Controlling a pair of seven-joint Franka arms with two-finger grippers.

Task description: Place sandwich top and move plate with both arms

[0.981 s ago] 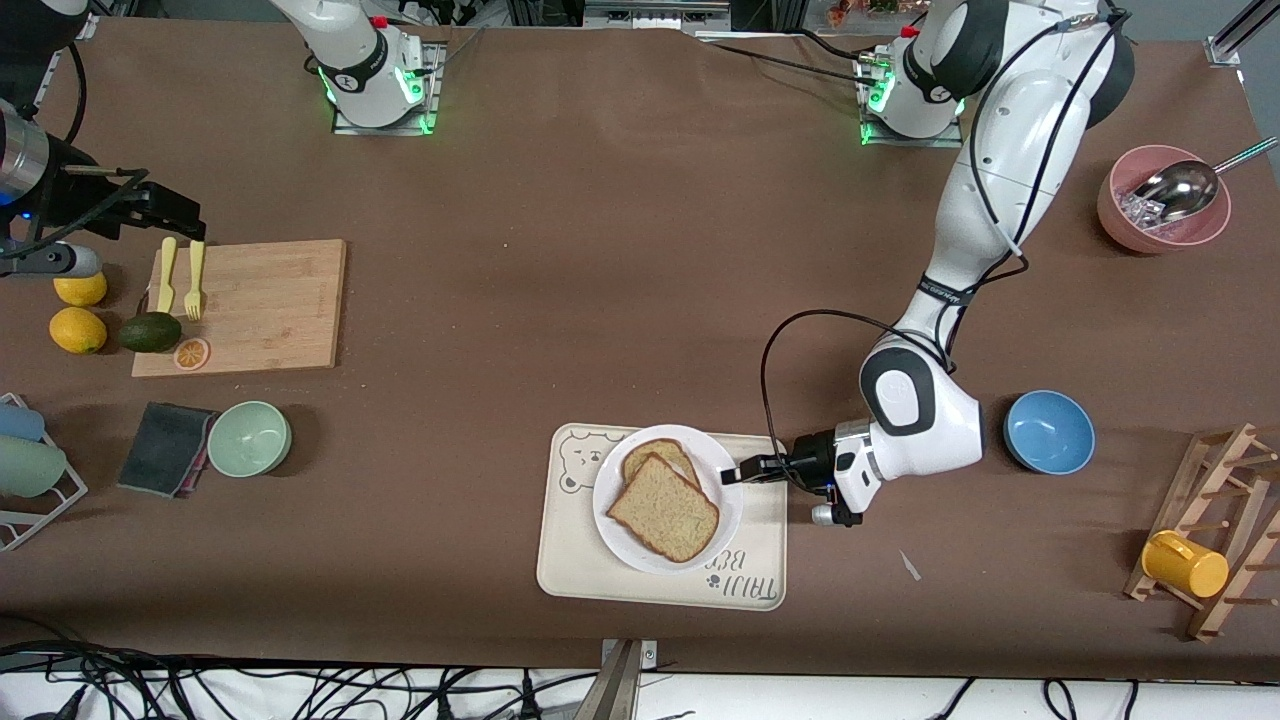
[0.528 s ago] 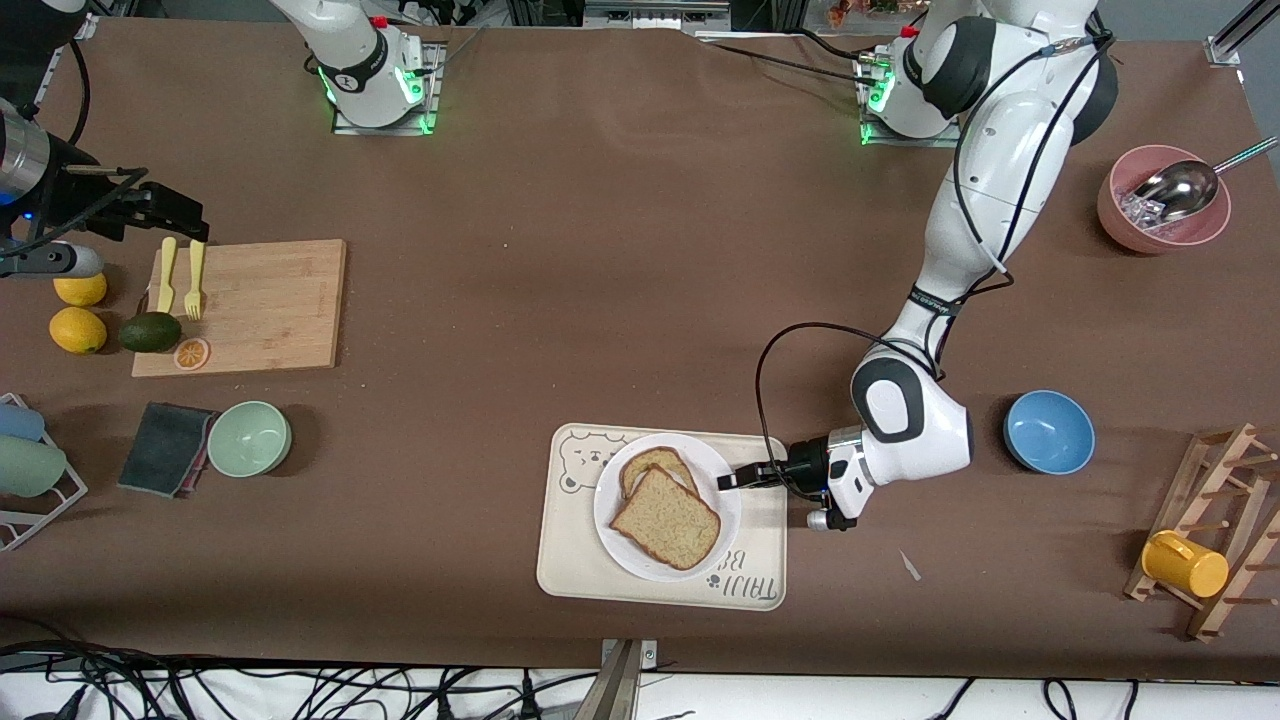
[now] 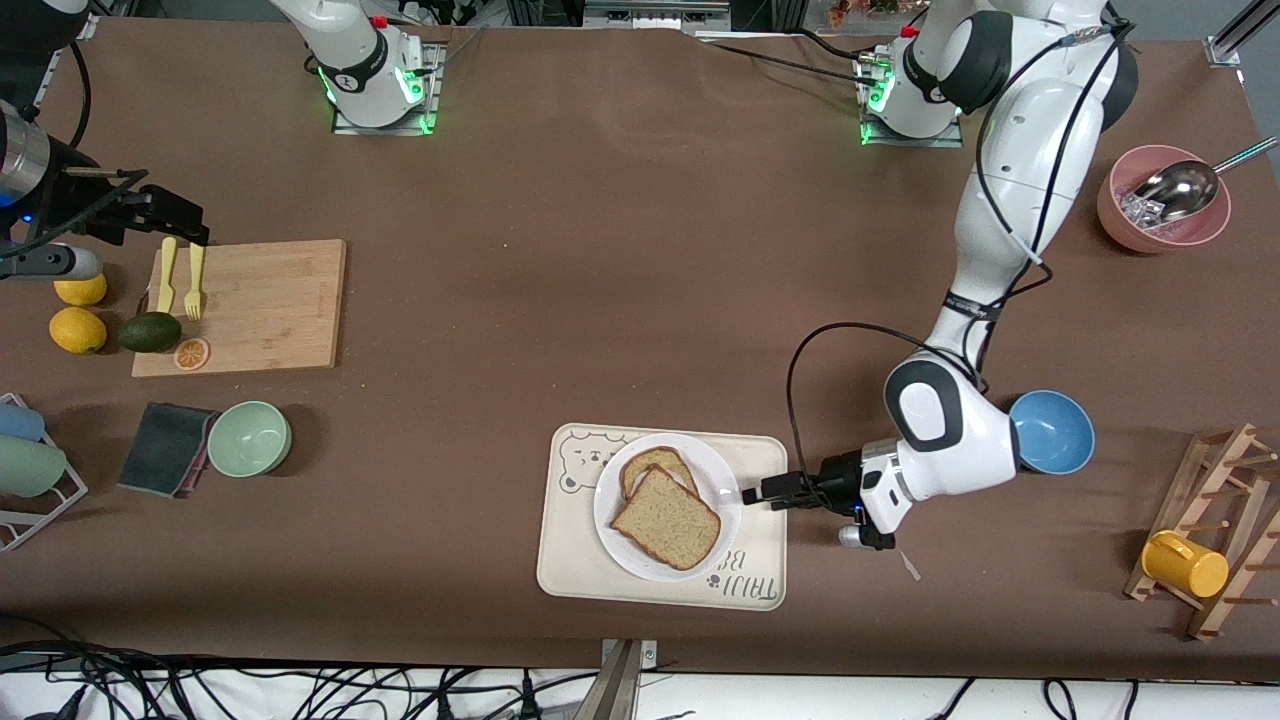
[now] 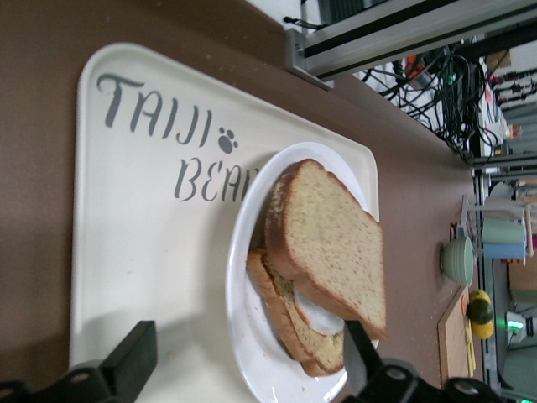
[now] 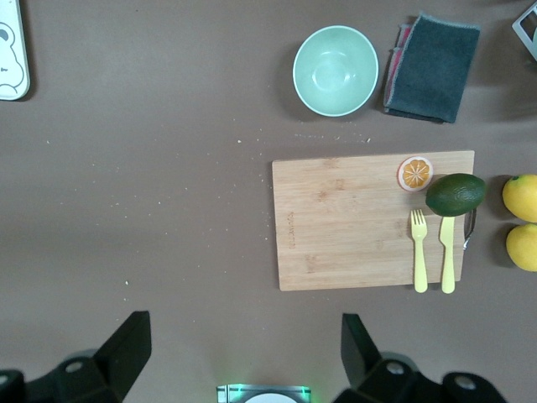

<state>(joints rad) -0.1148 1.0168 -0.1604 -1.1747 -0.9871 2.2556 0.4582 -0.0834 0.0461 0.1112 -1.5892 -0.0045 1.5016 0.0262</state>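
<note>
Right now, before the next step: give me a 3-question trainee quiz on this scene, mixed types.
1. True or false: the sandwich top lies on the egg slice on the plate.
2. What does the plate rest on? A) cutting board B) bear-printed tray C) bare table
3. Fill in: the left pincer, at the plate's rim toward the left arm's end, is ____; the right pincer waits open above the cutting board.

Key: 1 true; 2 B; 3 open.
</note>
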